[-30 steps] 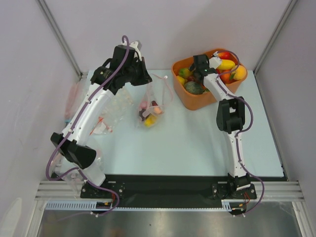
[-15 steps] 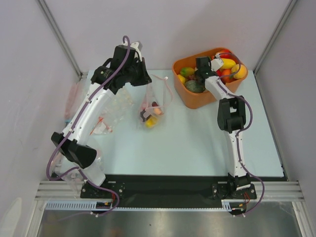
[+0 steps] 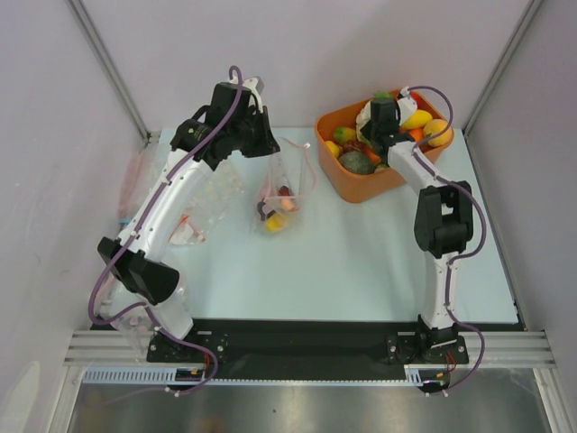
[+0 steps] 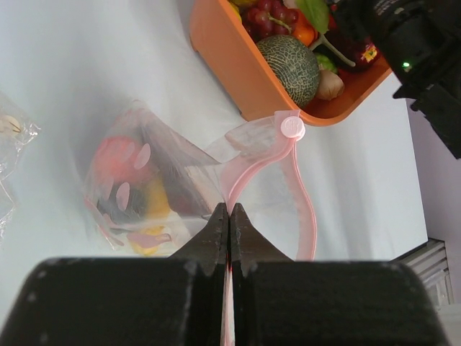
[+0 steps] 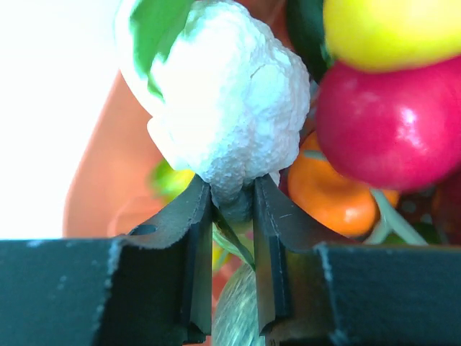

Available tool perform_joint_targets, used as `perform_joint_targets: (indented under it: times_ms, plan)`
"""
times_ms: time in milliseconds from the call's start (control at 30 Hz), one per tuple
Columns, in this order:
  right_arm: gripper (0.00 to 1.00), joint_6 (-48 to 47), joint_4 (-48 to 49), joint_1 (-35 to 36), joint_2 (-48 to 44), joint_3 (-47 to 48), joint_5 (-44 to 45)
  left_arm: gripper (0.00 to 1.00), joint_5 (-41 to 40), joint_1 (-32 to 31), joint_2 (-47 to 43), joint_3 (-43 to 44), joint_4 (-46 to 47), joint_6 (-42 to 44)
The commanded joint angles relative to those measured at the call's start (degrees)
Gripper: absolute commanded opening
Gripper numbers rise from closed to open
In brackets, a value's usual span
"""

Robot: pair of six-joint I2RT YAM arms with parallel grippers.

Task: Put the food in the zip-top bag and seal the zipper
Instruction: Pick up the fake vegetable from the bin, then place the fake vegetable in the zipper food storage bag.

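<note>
We find the right hand [image 5: 232, 196] closed partway, its two fingers pinching the short stem under a white cauliflower [image 5: 238, 94] with a green leaf on top. The piece is gripped and hangs above the orange tub [image 3: 361, 186], which sits at the far right of the worktop [image 3: 361, 262]. Close around the cauliflower in the right wrist view we see a red fruit [image 5: 396, 122], a yellow one [image 5: 389, 32] above it and a small orange one [image 5: 324, 191]. The left hand [image 4: 229, 216] is fully closed, nipping the pale-pink zipper [image 4: 302, 189] between its tips. The strip curves away from the pinch in an open loop, so the mouth stands open. From it the zip-top bag [image 4: 144, 180] hangs crumpled down to the worktop, left of the tub and just apart from it. Inside we make out red, yellow and dark pieces lying at its bottom. A netted green melon [image 4: 288, 61] rests in the tub's near corner.
</note>
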Motion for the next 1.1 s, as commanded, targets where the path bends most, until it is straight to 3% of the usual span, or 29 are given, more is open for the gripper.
perform_joint_targets:
  times_ms: [0,333,667,900,1067]
  plan:
    - [0.0,0.4,3.8,-0.6,-7.2,-1.8,-2.3,0.0,1.4,0.2,-0.4,2.4,3.1,0.8]
    - [0.0,-1.3,4.0,-0.7,-17.5,-9.4,-9.6,0.0,2.7,0.2,-0.9,1.4,3.8,-0.1]
    - [0.0,-5.4,3.4,-0.4,-28.5,-14.3,-38.0,0.0,4.8,0.2,-0.2,0.7,4.8,-1.1]
    - [0.0,-7.4,2.2,2.0,-42.1,-22.8,-42.0,0.0,6.6,0.2,-0.1,-1.2,6.4,-1.9]
    - [0.0,-7.5,-3.6,3.0,-47.7,-24.0,-48.9,0.0,7.7,0.1,0.5,-0.5,6.8,-2.5]
